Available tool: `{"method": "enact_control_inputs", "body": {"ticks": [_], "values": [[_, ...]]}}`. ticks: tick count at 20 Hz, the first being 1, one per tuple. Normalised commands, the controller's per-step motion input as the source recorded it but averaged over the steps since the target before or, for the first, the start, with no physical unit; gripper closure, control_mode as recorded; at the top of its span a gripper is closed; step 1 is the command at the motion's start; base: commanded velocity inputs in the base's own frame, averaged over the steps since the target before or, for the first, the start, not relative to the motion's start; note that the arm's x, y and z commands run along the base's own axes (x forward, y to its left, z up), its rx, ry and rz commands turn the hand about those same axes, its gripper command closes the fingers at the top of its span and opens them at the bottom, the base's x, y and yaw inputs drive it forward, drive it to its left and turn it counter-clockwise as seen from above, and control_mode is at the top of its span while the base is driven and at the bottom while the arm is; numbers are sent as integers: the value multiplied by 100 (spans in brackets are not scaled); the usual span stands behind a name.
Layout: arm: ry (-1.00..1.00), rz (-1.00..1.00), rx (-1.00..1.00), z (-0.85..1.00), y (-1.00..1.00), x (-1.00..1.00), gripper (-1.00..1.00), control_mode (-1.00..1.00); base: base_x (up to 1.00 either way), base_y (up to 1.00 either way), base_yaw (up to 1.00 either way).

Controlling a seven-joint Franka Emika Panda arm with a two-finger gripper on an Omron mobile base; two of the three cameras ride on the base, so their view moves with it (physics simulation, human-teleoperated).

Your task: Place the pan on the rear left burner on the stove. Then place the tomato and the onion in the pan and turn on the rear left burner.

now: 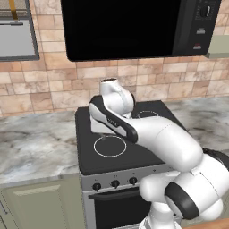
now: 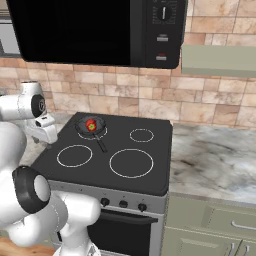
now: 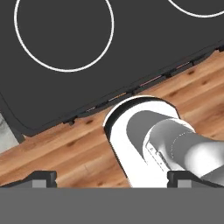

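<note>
Onion perhaps behind the tomato (image 2: 91,125) in the pan (image 2: 90,127); too small to tell.

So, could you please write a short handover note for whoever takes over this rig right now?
Gripper: open and holding nothing, over the front left part of the stove.
Pan: sitting on the rear left burner, handle pointing toward the front.
Tomato: in the pan, green cap up.
Onion: I cannot make it out in the pan; check it before going on.
Done: pan placed, tomato in.
Left: confirm or place the onion, then turn on the rear left burner with the right knob among the knobs on the front panel.
</note>
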Motion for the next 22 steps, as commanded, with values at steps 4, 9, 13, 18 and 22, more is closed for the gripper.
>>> {"method": "enact_control_inputs", "body": {"ticks": [4, 9, 13, 18, 22], "values": [[0, 8, 0, -27, 0, 7, -100, -100, 0, 0, 0], [1, 14, 0, -20, 0, 31, -100, -100, 0, 0, 0], [9, 18, 0, -25, 0, 27, -100, -100, 0, 0, 0], [12, 23, 0, -42, 0, 4, -100, -100, 0, 0, 0], [7, 23, 0, -54, 0, 0, -100, -100, 0, 0, 0]]}}
